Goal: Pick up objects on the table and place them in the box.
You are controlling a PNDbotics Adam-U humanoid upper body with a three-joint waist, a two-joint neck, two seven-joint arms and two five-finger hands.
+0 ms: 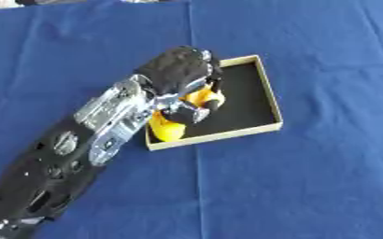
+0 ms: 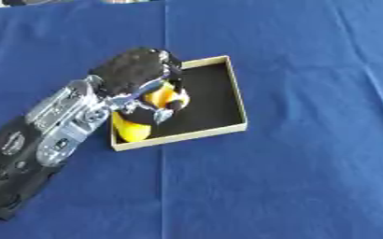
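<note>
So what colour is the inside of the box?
Black inside the box, with a tan rim; clearest in the left eye view.

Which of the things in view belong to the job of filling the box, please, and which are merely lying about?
Part of the job:
- yellow object, lying in the box's near left corner
- box, shallow, tan rim, black floor
- left robot hand, fingers curled round a second, yellow-orange object

Just there:
- blue cloth covering the table; nothing else lies loose on it
</note>
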